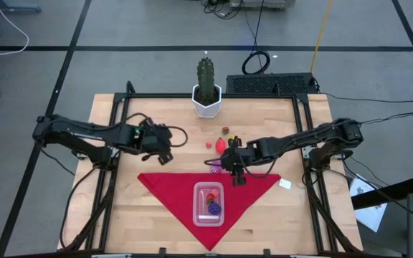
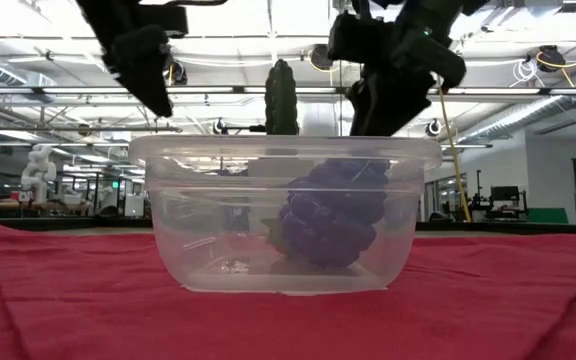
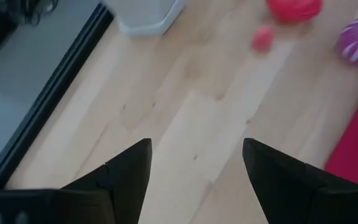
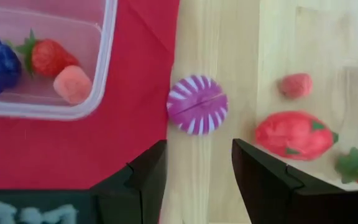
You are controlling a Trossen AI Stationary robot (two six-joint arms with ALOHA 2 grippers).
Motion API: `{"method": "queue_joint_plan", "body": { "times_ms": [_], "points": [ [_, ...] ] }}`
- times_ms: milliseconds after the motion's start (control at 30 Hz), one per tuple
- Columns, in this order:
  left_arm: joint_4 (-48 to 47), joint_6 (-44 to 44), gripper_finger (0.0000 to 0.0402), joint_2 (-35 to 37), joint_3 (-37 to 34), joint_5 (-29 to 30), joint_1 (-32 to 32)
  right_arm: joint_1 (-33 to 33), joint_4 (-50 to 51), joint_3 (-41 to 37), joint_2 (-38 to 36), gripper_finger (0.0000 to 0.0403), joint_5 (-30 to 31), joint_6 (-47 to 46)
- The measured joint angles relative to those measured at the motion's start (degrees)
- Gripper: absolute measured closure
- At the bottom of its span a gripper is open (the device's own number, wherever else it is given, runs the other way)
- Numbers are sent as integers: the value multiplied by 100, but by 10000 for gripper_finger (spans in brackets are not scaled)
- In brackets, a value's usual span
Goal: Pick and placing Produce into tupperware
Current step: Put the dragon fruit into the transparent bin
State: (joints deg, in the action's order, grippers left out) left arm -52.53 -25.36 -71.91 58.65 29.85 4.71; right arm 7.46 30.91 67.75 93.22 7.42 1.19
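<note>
One clear tupperware [image 4: 42, 106] on one red cloth [image 1: 165, 193], three produce pieces inside it, five produce pieces on bare wood beside the cloth, one potted cactus [image 1: 206, 80], two grippers above the table

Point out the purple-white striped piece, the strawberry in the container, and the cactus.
purple-white striped piece [image 4: 197, 104], right wrist view, centre of its top face.
strawberry [image 4: 50, 58], right wrist view, middle of the red body.
cactus [image 1: 206, 77], high view, green stem.
</note>
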Motion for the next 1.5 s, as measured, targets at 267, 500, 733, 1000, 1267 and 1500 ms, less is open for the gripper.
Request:
{"method": "queue_joint_plan", "body": {
  "times_ms": [267, 500, 733, 1000, 1267, 1500],
  "points": [
    [800, 610, 144, -501, 0, 5, -84, -43, -69, -243, 4, 232, 54, 122],
    [1202, 881, 144, -822, 0, 9, -221, -231, -221, -245, 8, 232, 339, 482],
    [1315, 1015, 144, -928, 0, 9, -284, -440, -377, -245, 8, 232, 329, 974],
    [1290, 1071, 144, -923, 0, 17, -426, -801, -373, -245, 8, 232, 300, 694],
    [1194, 1068, 144, -923, 0, 17, -596, -977, -373, -245, 8, 226, 282, 396],
    [1176, 1066, 144, -923, 0, 17, -691, -977, -654, -245, 10, 186, -17, -823]
  ]
}}
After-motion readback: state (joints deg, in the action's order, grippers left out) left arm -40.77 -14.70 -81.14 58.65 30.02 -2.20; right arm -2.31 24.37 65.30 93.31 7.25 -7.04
